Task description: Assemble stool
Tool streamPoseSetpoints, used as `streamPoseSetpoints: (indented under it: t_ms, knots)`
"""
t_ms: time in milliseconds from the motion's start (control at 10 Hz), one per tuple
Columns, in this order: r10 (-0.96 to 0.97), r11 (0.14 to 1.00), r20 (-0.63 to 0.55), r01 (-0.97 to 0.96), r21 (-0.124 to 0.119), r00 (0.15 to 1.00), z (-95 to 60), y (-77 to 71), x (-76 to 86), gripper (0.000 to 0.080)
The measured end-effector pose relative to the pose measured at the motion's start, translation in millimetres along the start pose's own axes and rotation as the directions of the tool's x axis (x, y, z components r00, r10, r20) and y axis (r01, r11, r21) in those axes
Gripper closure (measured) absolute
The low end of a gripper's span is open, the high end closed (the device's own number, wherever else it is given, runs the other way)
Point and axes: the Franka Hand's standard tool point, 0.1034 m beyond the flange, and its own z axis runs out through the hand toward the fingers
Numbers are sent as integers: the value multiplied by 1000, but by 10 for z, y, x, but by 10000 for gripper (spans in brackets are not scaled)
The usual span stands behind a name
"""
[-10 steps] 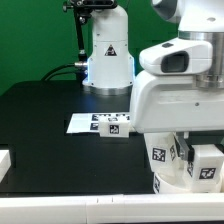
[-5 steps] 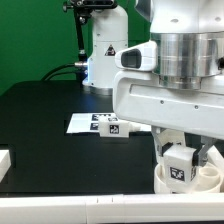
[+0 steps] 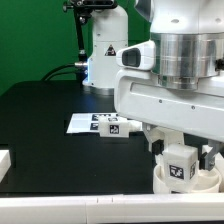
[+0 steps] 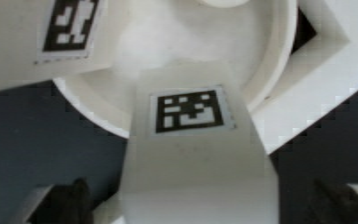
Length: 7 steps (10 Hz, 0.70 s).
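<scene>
The white round seat disc (image 3: pixel 200 184) lies at the exterior view's lower right, under my hand. A white block leg (image 3: pixel 180 166) with a square tag stands upright on the disc. In the wrist view the leg (image 4: pixel 194 150) runs between my fingers out to the disc (image 4: pixel 158 70). My gripper (image 3: pixel 182 158) straddles the leg. The dark fingertips (image 4: pixel 60 203) stand apart from the leg's sides, with dark gaps showing. A second tagged white part (image 4: pixel 73 25) sits at the disc's far rim.
The marker board (image 3: pixel 88 122) lies mid-table with a small white tagged block (image 3: pixel 113 127) on its edge. The arm's white base (image 3: pixel 108 55) stands behind. A white piece (image 3: pixel 5 160) shows at the left edge. The white table rim (image 3: pixel 70 205) runs along the front.
From one second ago the hand turned about its axis over the disc, so one tagged leg now faces the camera instead of two tags. Over the last half second my gripper opened wider.
</scene>
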Motion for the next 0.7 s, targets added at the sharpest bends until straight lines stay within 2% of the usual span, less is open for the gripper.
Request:
streamPoseSetpoints:
  t_ms: [100,200,300,400,500,700]
  knots:
    - [63,997,4,-64,49,998,-104,55,38,162]
    - [35,997,18,-36,64,999,-271,183,89,162]
    - [47,996,35,-50,69,998,-494,277,197,152]
    - [64,995,32,-66,73,997,-533,290,205,152]
    - [59,996,37,-62,66,998,-477,289,176,151]
    - [60,996,37,-62,65,998,-471,291,177,151]
